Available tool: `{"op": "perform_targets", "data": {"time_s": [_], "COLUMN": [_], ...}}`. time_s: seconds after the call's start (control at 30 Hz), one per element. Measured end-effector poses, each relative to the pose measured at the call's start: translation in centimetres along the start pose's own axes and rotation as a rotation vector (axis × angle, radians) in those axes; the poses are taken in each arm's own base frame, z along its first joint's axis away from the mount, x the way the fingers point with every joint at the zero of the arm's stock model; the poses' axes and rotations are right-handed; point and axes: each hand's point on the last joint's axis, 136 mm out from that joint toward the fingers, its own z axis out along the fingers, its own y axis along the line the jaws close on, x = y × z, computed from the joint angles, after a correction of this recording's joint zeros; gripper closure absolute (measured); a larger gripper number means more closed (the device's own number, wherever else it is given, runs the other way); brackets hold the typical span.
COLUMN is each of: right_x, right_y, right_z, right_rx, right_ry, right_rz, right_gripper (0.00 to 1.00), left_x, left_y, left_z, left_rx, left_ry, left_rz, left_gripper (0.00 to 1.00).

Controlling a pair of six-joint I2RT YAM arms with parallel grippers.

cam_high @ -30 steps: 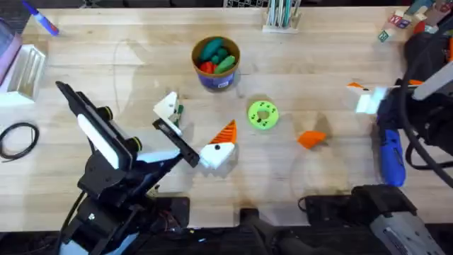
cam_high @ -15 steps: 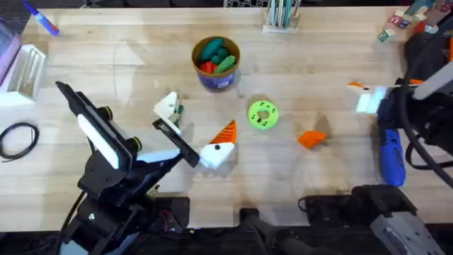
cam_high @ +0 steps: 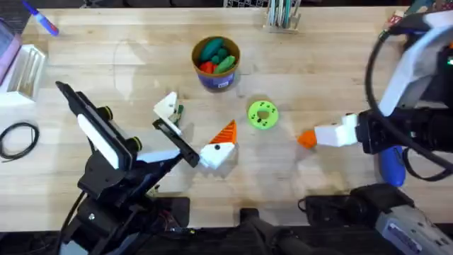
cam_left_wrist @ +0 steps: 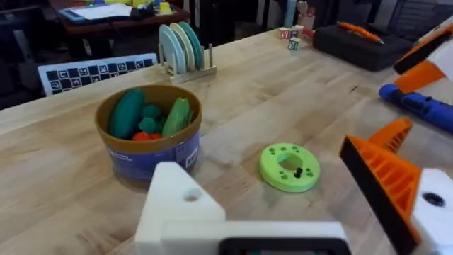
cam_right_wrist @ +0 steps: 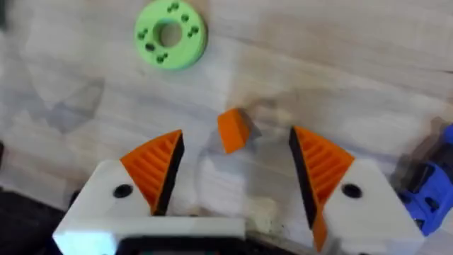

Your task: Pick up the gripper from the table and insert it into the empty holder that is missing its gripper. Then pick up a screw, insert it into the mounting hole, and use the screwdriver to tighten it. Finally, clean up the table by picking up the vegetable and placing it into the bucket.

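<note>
The gripper, a small orange wedge (cam_right_wrist: 232, 129) (cam_high: 306, 139), lies on the table. My right gripper (cam_right_wrist: 236, 152) (cam_high: 316, 136) is open just over it, one orange pad on each side and neither touching it. My left gripper (cam_high: 198, 117) is open and is held above the table. Its plain white finger is the holder (cam_high: 168, 106) (cam_left_wrist: 182, 205). Its other finger (cam_high: 221, 145) carries an orange wedge. A small dark green vegetable (cam_high: 180, 111) lies near the holder. The blue screwdriver (cam_high: 391, 163) (cam_left_wrist: 417, 105) lies at the right. The bucket (cam_high: 216, 62) (cam_left_wrist: 148, 134) holds green and red toys.
A lime-green disc (cam_high: 262, 115) (cam_left_wrist: 289, 167) (cam_right_wrist: 170, 33) with a small dark screw on it sits between the two grippers. A rack of plates (cam_left_wrist: 182, 48) stands at the table's back edge. A black cable loop (cam_high: 18, 138) lies at the left.
My right arm has swung in from the right edge and now stands over the orange wedge. The left arm and the objects have not moved.
</note>
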Motion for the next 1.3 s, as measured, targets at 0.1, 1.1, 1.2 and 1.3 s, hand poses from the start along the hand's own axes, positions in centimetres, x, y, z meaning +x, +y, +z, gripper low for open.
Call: {"op": "perform_targets", "data": {"time_s": [0.1, 1.1, 1.2, 1.3], "right_x": [0.8, 2.9, 2.9, 3.0], "right_y": [0.6, -0.1, -0.1, -0.1], "right_z": [0.3, 5.1, 5.2, 5.3], "right_rx": [-0.008, -0.040, -0.040, -0.040], "right_ry": [0.088, 0.411, 0.406, 0.408], "right_rz": [-0.074, -0.302, -0.302, -0.302], "right_gripper": [0.103, 0.319, 0.335, 0.355], "left_x": [0.0, 0.0, 0.0, 0.0], "left_y": [0.0, 0.0, 0.0, 0.0], "left_z": [0.0, 0.0, 0.0, 0.0], "left_rx": [0.000, 0.000, 0.000, 0.000], "left_ry": [0.000, 0.000, 0.000, 0.000], "left_rz": [0.000, 0.000, 0.000, 0.000], "left_gripper": [0.014, 0.013, 0.013, 0.014]}}
